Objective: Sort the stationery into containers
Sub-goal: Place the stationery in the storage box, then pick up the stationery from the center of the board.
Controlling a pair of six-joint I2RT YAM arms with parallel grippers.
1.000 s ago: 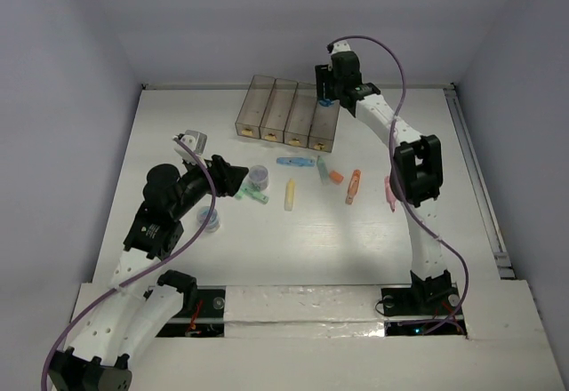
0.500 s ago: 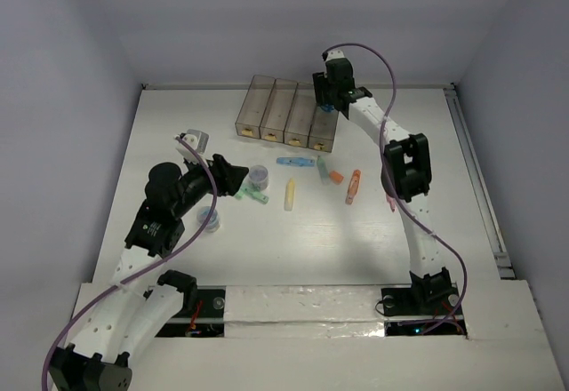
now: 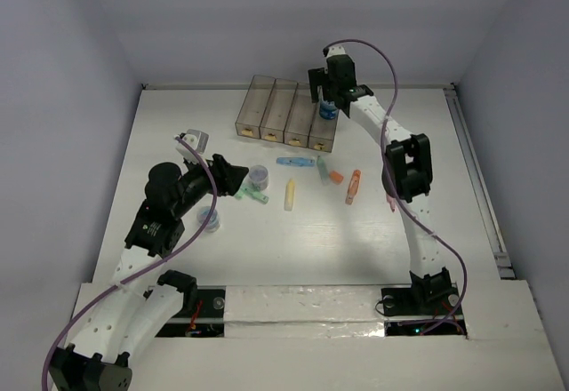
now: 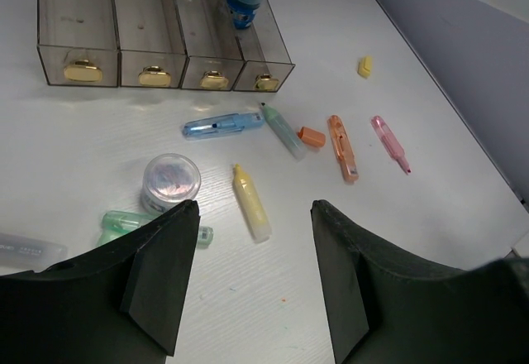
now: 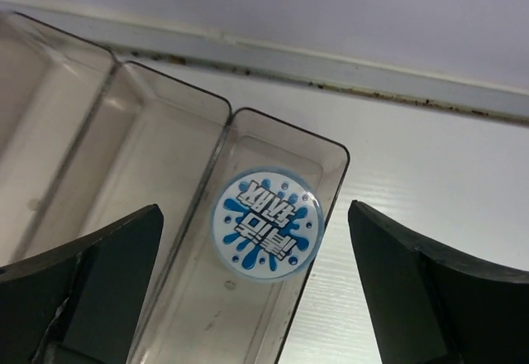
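1. As the right gripper point(image 3: 327, 96) hangs with jaws spread wide, the blue roll point(image 5: 266, 225) sits at the rightmost bin's point(image 5: 331, 153) far end; if it catches the rim, it could tumble out.
2. Meanwhile the left gripper point(image 4: 256, 211) is part-spread, holding nothing.

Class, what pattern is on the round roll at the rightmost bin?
The roll shows blue splashes with white lettering; right wrist view.

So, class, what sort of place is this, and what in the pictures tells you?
Probably a robot lab test cell, not an office: a white table boxed in by blank walls, a left arm and right arm bolted at its near edge, and markers scattered near four bins.
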